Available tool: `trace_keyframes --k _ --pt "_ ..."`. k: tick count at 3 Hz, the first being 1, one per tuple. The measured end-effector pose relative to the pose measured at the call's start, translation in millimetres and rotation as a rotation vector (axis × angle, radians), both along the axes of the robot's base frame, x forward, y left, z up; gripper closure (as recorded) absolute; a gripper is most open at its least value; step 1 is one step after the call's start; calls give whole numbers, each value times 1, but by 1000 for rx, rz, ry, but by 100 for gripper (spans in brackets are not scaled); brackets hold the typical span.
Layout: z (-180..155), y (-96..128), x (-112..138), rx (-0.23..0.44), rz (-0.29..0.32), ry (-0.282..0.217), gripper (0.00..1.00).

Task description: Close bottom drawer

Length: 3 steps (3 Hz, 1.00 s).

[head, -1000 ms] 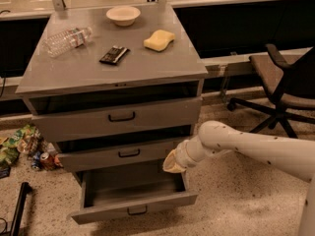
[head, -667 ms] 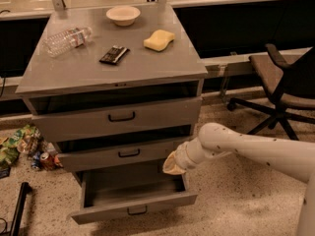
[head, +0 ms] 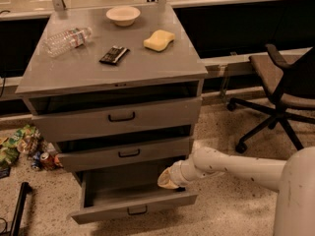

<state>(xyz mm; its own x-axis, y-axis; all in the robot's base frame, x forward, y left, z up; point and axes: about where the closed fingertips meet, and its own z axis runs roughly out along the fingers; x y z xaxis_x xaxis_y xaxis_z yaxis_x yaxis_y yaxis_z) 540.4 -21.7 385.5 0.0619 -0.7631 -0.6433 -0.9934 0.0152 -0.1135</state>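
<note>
You see speckled floor (head: 226,213) around the grey counter (head: 147,68). The gripper (head: 170,179) sits inside the right side of the pulled-out bottom drawer (head: 133,208); it is closed. The inside of the bowl (head: 123,15) at the counter's far edge is hard to make out.

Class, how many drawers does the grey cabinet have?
3: top drawer, middle drawer, and bottom drawer pulled out, with the gripper over its right side. None looks hidden.

Grey bottom drawer (head: 106,211) with black pull handle (head: 137,211); cream hand (head: 168,179) over its right side; yellow sponge (head: 159,40), off-white bowl (head: 123,15) on grey surface (head: 147,68); speckled beige floor (head: 231,210).
</note>
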Motion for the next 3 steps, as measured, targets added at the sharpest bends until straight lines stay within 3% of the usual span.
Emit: trace_keyframes --k 1,2,3 --pt "-55 10 -6 51 -5 -30 100" --pt "-57 11 -8 52 -4 -24 100" --pt "-78 13 -24 102 9 -5 100"
